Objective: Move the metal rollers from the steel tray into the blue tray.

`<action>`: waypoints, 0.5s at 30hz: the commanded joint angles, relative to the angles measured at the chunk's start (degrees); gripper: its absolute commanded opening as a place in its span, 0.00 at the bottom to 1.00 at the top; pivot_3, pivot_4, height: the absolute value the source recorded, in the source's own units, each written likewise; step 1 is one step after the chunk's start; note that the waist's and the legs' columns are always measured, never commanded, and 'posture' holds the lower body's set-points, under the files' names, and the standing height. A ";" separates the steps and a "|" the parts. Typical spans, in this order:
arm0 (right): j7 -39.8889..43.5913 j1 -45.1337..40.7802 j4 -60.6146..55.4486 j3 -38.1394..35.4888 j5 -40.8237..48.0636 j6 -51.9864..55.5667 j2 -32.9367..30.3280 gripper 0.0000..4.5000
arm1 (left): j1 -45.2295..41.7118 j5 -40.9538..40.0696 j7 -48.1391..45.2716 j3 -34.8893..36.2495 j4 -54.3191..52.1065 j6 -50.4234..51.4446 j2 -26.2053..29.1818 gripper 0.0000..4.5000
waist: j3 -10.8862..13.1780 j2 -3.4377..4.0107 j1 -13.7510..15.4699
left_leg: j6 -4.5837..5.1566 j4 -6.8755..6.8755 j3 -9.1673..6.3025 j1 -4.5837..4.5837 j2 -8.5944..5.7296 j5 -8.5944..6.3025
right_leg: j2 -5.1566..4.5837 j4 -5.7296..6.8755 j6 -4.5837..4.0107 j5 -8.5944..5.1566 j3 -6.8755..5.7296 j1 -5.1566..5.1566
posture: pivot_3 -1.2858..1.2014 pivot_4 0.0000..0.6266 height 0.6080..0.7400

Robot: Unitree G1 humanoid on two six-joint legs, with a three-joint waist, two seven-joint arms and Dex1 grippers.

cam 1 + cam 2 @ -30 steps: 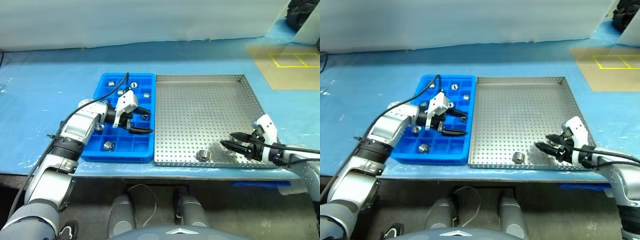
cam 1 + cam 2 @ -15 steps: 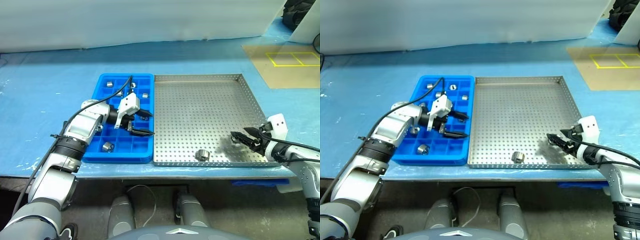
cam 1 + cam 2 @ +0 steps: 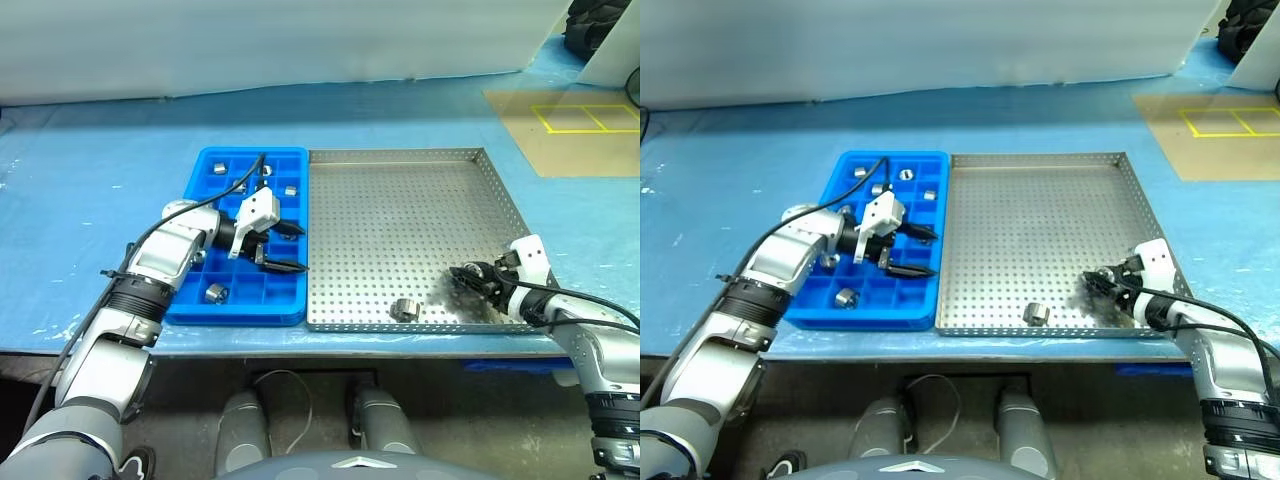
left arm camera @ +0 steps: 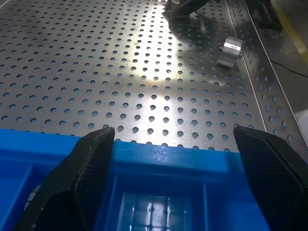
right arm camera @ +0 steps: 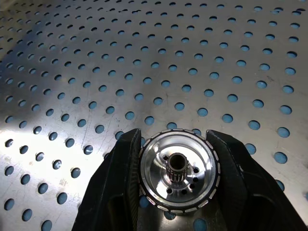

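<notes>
The right tool [image 5: 175, 178] pinches a shiny round roller [image 5: 179, 169] on the perforated steel tray [image 3: 400, 215]. Another roller [image 3: 404, 310] lies near the tray's front rim. The left tool [image 3: 283, 248] gapes empty over the glossy blue gridded tray [image 3: 222, 300].

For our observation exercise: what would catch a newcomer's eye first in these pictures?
Probably the right gripper clamped around a shiny metal roller near the right edge of the steel tray. Next, the bright blue tray beside it with rollers in its compartments, the open left gripper above it. One lone roller sits near the steel tray's front rim.
</notes>
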 commanded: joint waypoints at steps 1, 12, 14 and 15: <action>2.42 0.12 -3.92 1.33 0.95 -0.18 -0.74 0.37 | 0.81 0.44 -1.65 -0.19 -1.98 -0.55 1.95 0.94 | 0.00 0.00 -0.04 | 0.00 -0.02 0.00 0.02 0.02 0.00 | 0.01 0.00 0.00 0.00 0.00 0.00 | 0.37 0.24 1.00; 4.64 -22.31 -10.63 17.16 3.30 6.40 9.01 0.37 | -1.97 1.09 -0.34 5.85 0.46 -2.02 10.41 0.94 | 0.02 0.00 0.03 | -0.27 -0.06 -0.03 0.10 0.09 0.16 | 0.04 0.19 0.01 0.00 -0.05 -0.06 | 0.43 0.24 1.00; 5.84 -27.65 -4.73 21.21 2.07 4.55 14.29 0.37 | -2.60 2.40 0.87 7.12 3.71 -3.84 13.08 0.94 | 0.01 -0.01 0.22 | -0.33 -0.12 -0.04 0.15 0.10 0.19 | 0.04 0.26 -0.04 0.03 -0.08 -0.08 | 0.45 0.24 1.00; 6.42 -29.58 -1.58 23.01 0.89 3.09 16.22 0.37 | -2.59 2.51 1.16 7.77 4.46 -4.21 14.15 0.94 | 0.01 -0.02 0.33 | -0.35 -0.16 -0.06 0.16 0.12 0.21 | 0.06 0.27 -0.05 0.03 -0.11 -0.08 | 0.46 0.24 1.00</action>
